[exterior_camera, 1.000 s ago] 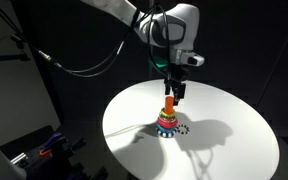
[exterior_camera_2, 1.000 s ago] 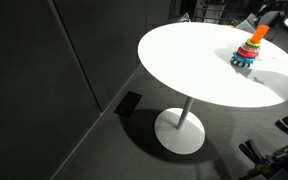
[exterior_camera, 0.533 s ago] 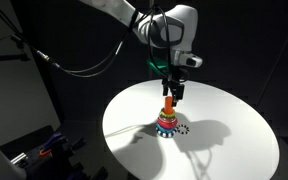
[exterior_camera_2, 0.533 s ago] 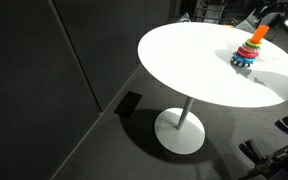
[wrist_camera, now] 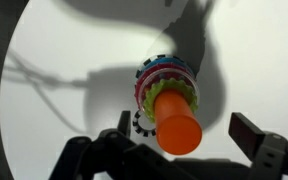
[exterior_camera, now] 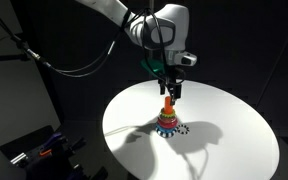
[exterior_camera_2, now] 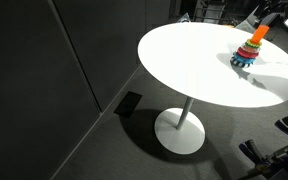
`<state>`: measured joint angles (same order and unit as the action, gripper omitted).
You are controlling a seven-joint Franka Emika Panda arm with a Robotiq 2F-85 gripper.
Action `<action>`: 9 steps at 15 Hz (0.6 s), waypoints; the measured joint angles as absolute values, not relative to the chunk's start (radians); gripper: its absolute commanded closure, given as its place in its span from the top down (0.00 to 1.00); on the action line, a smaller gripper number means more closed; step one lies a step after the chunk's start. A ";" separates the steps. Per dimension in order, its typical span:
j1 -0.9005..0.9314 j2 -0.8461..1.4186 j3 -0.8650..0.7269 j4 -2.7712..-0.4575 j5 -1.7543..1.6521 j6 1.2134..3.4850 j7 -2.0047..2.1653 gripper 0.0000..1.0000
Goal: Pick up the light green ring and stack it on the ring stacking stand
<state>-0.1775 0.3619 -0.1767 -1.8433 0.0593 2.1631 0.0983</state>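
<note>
The ring stacking stand (exterior_camera: 168, 118) stands on the white round table (exterior_camera: 234, 140); its orange peg (wrist_camera: 177, 122) rises from red and teal rings. The light green ring (wrist_camera: 188, 92) lies on top of that stack, around the peg. My gripper (exterior_camera: 170, 92) hangs just above the peg's top, open and empty; in the wrist view (wrist_camera: 184, 135) one finger stands on each side of the peg, well clear of it. The stand also shows in an exterior view (exterior_camera_2: 251, 47) near the table's far edge.
A small black-and-white patterned ring (wrist_camera: 142, 122) lies on the table against the stand's base, also visible in an exterior view (exterior_camera: 182, 128). The table stands on a single pedestal (exterior_camera_2: 180, 128). Dark equipment sits on the floor (exterior_camera: 39, 145).
The gripper has shifted a little left above the peg. The stand and its rings have not moved.
</note>
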 measured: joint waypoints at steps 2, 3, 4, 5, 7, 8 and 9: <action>-0.174 0.331 -0.174 -1.888 0.059 2.206 0.074 1.00; -0.173 0.313 -0.174 -1.909 0.059 2.222 0.064 1.00; -0.171 0.294 -0.173 -1.930 0.058 2.236 0.055 1.00; -0.170 0.273 -0.173 -1.950 0.055 2.247 0.048 1.00; -0.169 0.228 -0.172 -1.987 0.043 2.261 0.036 1.00; -0.169 0.205 -0.172 -2.005 0.034 2.264 0.034 1.00; -0.168 0.180 -0.172 -2.022 0.025 2.265 0.033 1.00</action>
<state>-0.1684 0.1802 -0.1722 -2.0223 0.0249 2.2652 0.0326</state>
